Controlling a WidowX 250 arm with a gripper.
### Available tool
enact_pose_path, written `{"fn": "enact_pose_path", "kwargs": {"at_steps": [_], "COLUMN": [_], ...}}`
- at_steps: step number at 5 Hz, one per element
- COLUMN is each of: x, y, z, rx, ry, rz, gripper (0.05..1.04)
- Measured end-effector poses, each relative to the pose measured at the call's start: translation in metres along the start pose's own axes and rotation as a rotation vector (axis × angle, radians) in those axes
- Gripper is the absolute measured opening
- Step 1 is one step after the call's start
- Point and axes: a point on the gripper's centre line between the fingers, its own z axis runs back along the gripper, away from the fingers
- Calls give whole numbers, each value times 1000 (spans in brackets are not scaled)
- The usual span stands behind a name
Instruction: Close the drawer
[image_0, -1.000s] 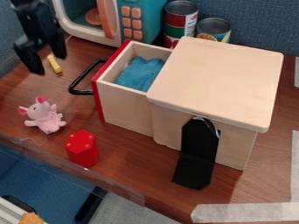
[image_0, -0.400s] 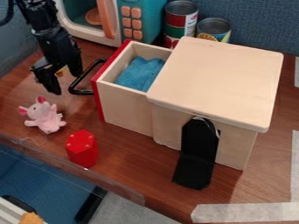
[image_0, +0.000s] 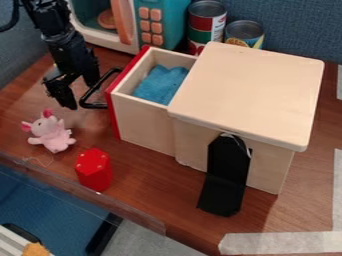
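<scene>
Tabletop (image_0: 150, 177), pink plush (image_0: 52, 134), red block (image_0: 94, 172), open drawer (image_0: 143, 120)

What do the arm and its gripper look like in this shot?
The arm is black where it shows, made of angular segments with some glossy highlights; a black cable curves beside it at the upper left. The gripper is black too, with two blocky fingers of uneven outline. I can make out no markings on either.

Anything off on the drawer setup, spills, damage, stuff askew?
No spill or damage visible. Drawer is open with blue cloth inside, normal before closing. One oddity: black flap against the side of the box, its lower part bent outward; purpose unclear.
</scene>
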Motion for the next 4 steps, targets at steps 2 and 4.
{"fn": "enact_pose_path", "kwargs": {"at_steps": [2,4], "x": [35,56], "y": [1,10], "z": [-2,-10], "rx": [22,32], "ry": [-9,-5], "rz": [-36,-53], "gripper": [1000,1000]}}
